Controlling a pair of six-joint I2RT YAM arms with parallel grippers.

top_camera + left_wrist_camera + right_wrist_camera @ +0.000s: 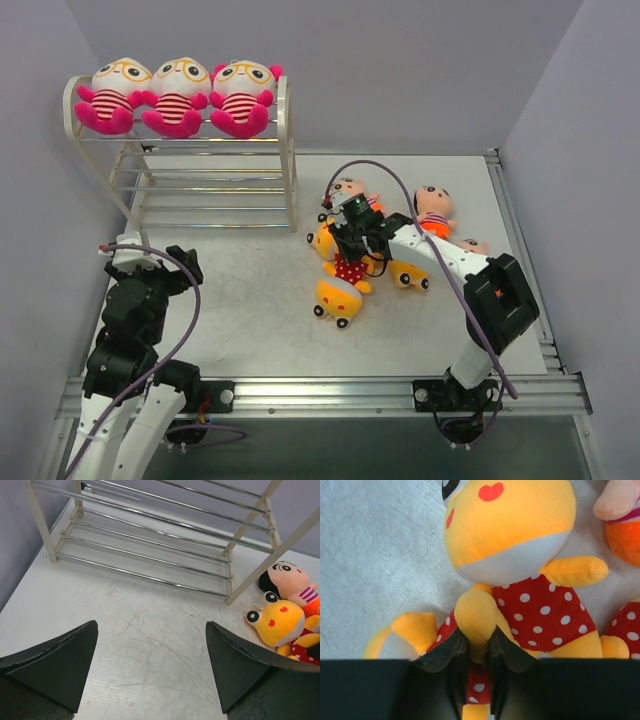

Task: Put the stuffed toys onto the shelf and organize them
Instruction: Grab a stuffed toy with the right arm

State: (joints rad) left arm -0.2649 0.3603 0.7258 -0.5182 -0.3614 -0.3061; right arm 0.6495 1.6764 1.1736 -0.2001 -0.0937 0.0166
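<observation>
Three pink stuffed toys (178, 95) with striped bellies sit in a row on the top tier of the cream shelf (215, 180). The lower tiers (150, 545) hold nothing. On the table right of the shelf lie yellow toys in red dotted dresses (337, 298) and black-haired toys (434, 210). My right gripper (476, 647) is down on one yellow toy (510, 530), its jaws shut on that toy's leg. From above, the right gripper (352, 240) covers this toy's leg end. My left gripper (151, 667) hovers open over bare table, in front of the shelf.
A yellow toy's head (277, 625) and a black-haired toy (290, 582) lie by the shelf's right front leg. Another dotted dress (625, 625) and orange pants (625, 530) crowd the held toy's right side. Grey walls close in the back and sides.
</observation>
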